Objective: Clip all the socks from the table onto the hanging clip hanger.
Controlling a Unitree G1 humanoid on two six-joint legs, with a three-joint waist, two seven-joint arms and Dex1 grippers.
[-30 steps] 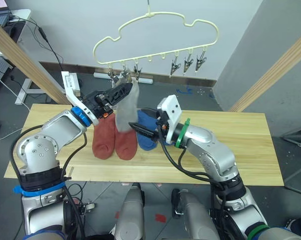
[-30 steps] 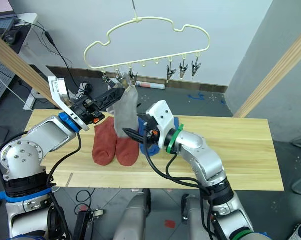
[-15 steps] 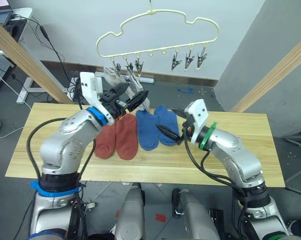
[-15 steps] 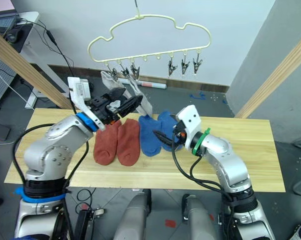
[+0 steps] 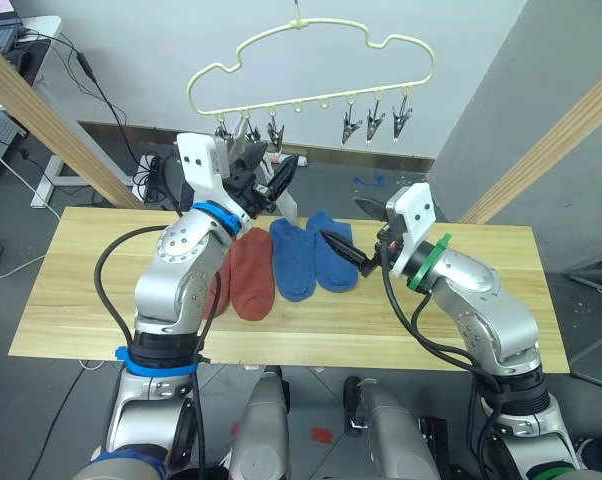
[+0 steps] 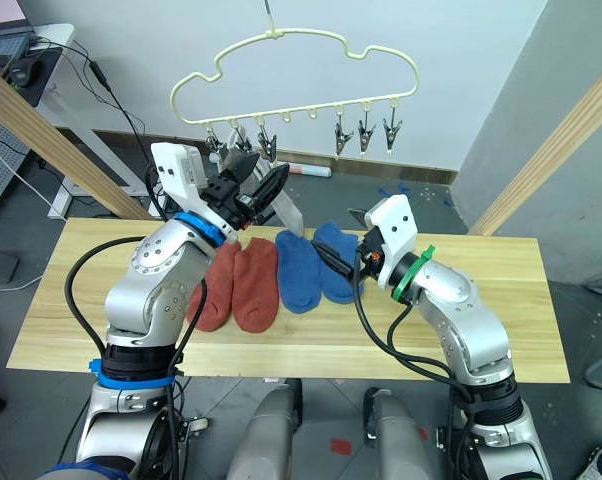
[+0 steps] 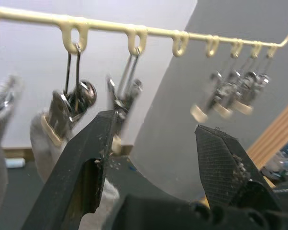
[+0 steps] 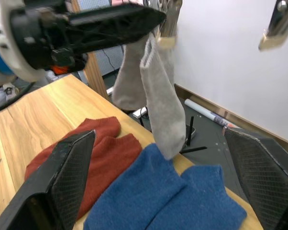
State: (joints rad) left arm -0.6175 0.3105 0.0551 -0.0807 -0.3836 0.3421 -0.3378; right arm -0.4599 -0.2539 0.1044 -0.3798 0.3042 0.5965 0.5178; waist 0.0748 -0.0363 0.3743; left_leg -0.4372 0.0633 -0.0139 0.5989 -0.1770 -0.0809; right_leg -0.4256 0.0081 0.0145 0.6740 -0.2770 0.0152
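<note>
The pale-yellow clip hanger (image 5: 299,24) hangs above the table's (image 5: 481,300) far edge. Two light grey socks (image 8: 160,96) hang from its left clips, one showing behind my left arm (image 6: 287,208). My left gripper (image 5: 271,165) is open just below those clips (image 7: 62,108), holding nothing. Two rust-red socks (image 5: 249,275) and two blue socks (image 5: 289,258) lie side by side on the table. My right gripper (image 5: 344,220) is open above the right blue sock (image 5: 333,258), empty, facing the hanging grey socks.
Three free clips (image 5: 374,118) hang at the bar's right end. Thick wooden poles slant at the left (image 5: 41,120) and right (image 5: 551,150) of the table. Cables and a white power strip lie on the floor behind.
The grey sock my left gripper was beside at the clips still hangs on its own, and that gripper stands open. My right gripper has drawn back from the sock toward the right.
</note>
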